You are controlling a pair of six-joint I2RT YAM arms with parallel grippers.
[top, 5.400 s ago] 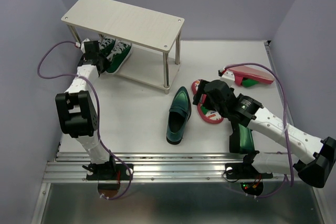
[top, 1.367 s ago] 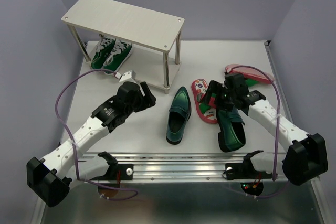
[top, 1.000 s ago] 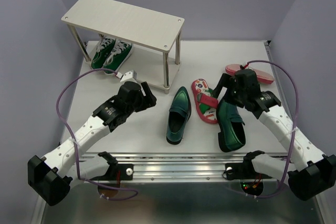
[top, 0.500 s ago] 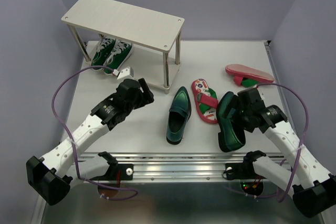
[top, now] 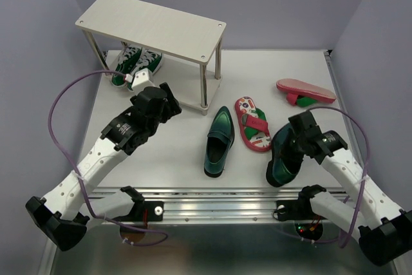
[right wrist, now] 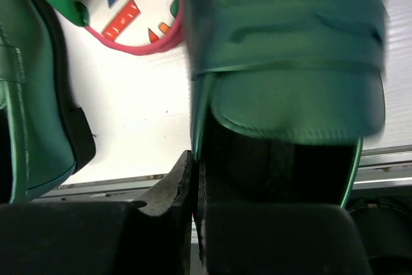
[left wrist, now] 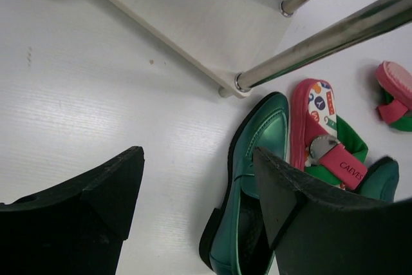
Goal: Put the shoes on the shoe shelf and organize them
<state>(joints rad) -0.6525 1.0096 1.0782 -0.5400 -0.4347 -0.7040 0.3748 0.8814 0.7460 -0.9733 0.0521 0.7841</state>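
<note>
The shoe shelf [top: 151, 25] stands at the back left, with the green sneakers [top: 136, 66] on its lower board [left wrist: 193, 11]. One dark green loafer [top: 219, 141] lies mid-table, also under my left wrist [left wrist: 248, 178]. My right gripper [top: 297, 138] is shut on the side wall of the other loafer [top: 282, 158], which sits tilted; in the right wrist view the jaws [right wrist: 196, 181] pinch that loafer's [right wrist: 290, 49] rim. A red flip-flop [top: 252, 122] lies between the loafers, and the other flip-flop [top: 306, 91] lies on its side at the back right. My left gripper [top: 156, 99] hangs open and empty [left wrist: 199, 188].
The shelf's silver front leg [left wrist: 322, 37] rises close ahead of my left gripper. The metal rail [top: 212, 201] runs along the table's near edge, just in front of the held loafer. Purple walls close in the left and right sides.
My right gripper has shut on the right loafer's side, and the shoe has tilted and shifted slightly toward me. My left arm has swung back and left, toward the shelf.
</note>
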